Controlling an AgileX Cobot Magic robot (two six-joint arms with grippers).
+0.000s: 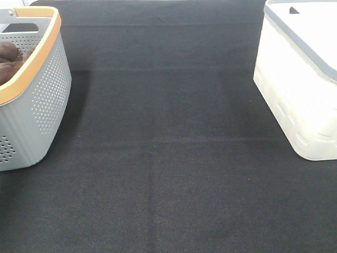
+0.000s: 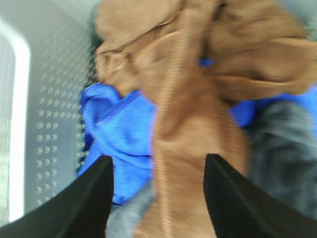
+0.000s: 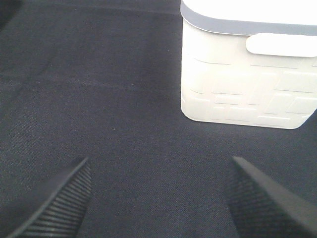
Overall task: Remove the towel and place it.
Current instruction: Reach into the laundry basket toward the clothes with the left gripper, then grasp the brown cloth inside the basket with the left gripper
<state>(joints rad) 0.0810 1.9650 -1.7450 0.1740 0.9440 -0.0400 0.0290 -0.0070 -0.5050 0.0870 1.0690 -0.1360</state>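
Jaws of the left gripper (image 2: pixel 158 157) stand wide apart and empty, directly over the towel (image 2: pixel 198 124). It lies crumpled inside the grey basket (image 1: pixel 42 95), on top of a blue cloth (image 2: pixel 116 129) and beside a dark grey cloth (image 2: pixel 287 158). Right gripper (image 3: pixel 159 160) jaws are likewise spread wide, empty, above the black table surface (image 1: pixel 168 158) near the white basket (image 3: pixel 237 84).

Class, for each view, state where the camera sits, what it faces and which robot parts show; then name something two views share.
Exterior high: mounted high, looking down on the black table; no robot part shows.
Left wrist: on the left arm, looking into the grey basket at the towel; left gripper open.
Right wrist: on the right arm, facing the white bin; right gripper open.
Shared: the white bin, in exterior high and right wrist.
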